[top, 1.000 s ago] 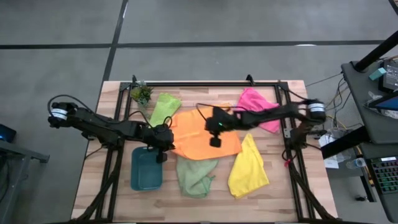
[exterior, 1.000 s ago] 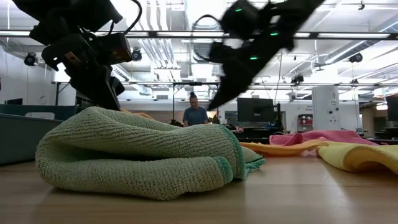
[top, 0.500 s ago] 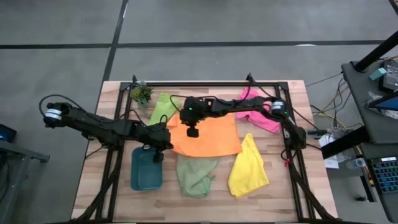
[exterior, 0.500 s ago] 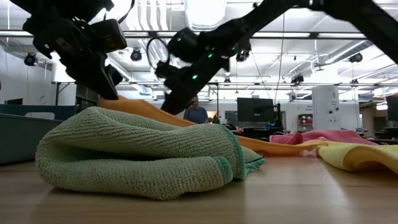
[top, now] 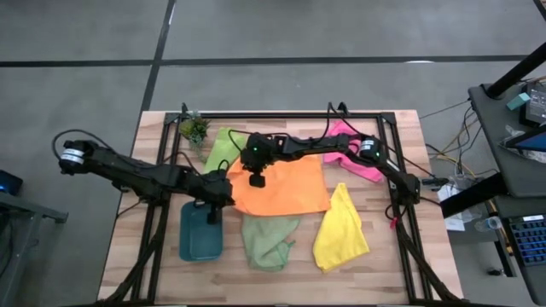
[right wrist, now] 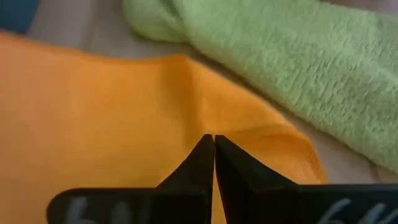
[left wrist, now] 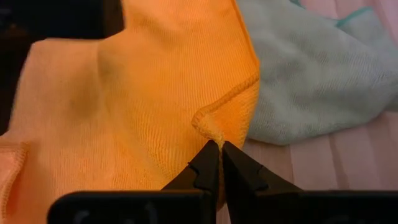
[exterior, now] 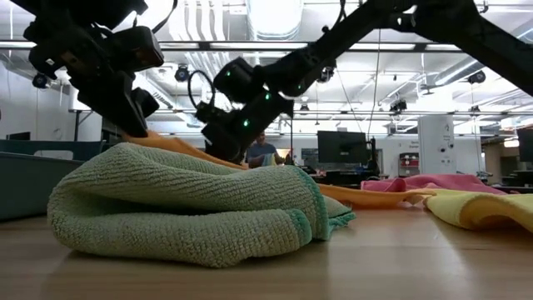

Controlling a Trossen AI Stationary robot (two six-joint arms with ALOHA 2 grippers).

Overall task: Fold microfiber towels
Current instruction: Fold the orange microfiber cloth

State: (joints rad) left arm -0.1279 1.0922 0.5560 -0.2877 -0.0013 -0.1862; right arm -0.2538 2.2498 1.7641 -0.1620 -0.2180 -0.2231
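The orange towel [top: 286, 183] lies spread in the table's middle. My left gripper [top: 227, 198] is shut on its near-left corner. My right gripper [top: 246, 164] is shut and empty over it near its far-left corner. The lime green towel [top: 223, 147] lies bunched just beyond that corner. The pale sage towel [top: 269, 240] is crumpled at the near side, partly under the orange towel's near edge. The yellow towel [top: 341, 228] lies near right and the pink towel [top: 358, 152] far right. In the low view the orange towel's left edge [exterior: 179, 146] runs raised between both grippers. My left gripper pinches the orange towel's hemmed edge at its near-left corner [left wrist: 210, 134] between its two fingers, raising a small pucker. It comes from the table's left. My right gripper is over the orange towel a little inside its far-left corner [right wrist: 214, 127] with nothing between its two fingers, coming from the table's right. The corner tip [right wrist: 292, 146] lies beyond the fingertips.
A teal tray [top: 200, 232] stands at the near left beside my left gripper. A small potted plant [top: 194, 130] stands at the far left corner. A black frame [top: 281, 115] borders the wooden table. A person stands in the room beyond [exterior: 262, 150].
My right gripper has gone from the orange towel's middle toward the table's left edge, to the towel's far-left corner. The towel's left edge now stands higher in the low view, between the two grippers. My left gripper has stayed at the near-left corner.
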